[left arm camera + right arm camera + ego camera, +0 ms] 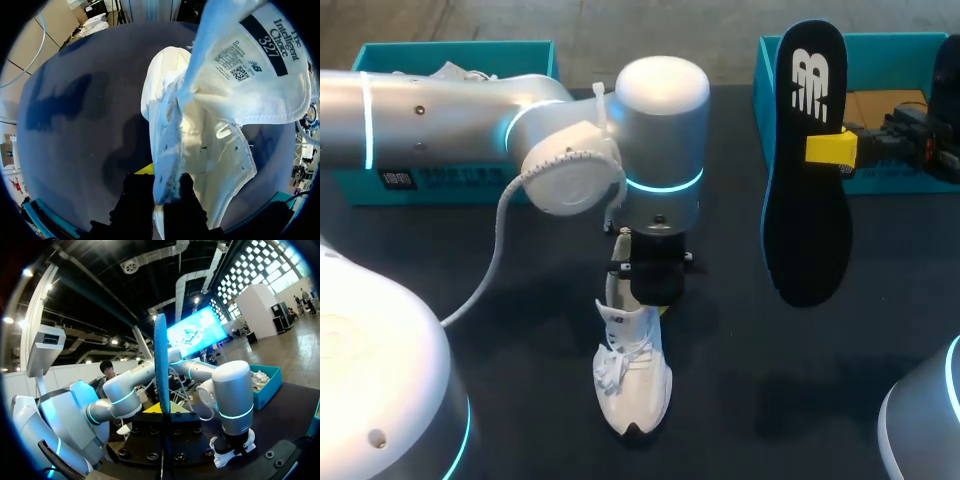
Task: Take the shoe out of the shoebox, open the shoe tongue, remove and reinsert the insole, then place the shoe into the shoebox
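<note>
Shoe (632, 380) tongue (280, 95) carries printed label (250, 45); upright insole (807, 230) shows white logo (809, 88).

Shoe: white lace-up fabric shoe (632, 375), black toe tip, white tongue label with black stripe.
Insole: black foam insole (807, 200), white logo, blue edge.
Shoebox: teal cardboard shoebox (440, 180).
Surface: black surface (770, 380).
Fingertips: right hand (825, 148), bright yellow.

**Robot Workbench in a Lab**

A robotics lab bench: a silver cylindrical metal left arm (440, 105) and right arm (925, 425), ringed with glowing cyan bands, flank a matte black table (770, 390) bearing a teal cardboard shoebox (430, 185) and a second teal shoebox (880, 60).
</note>
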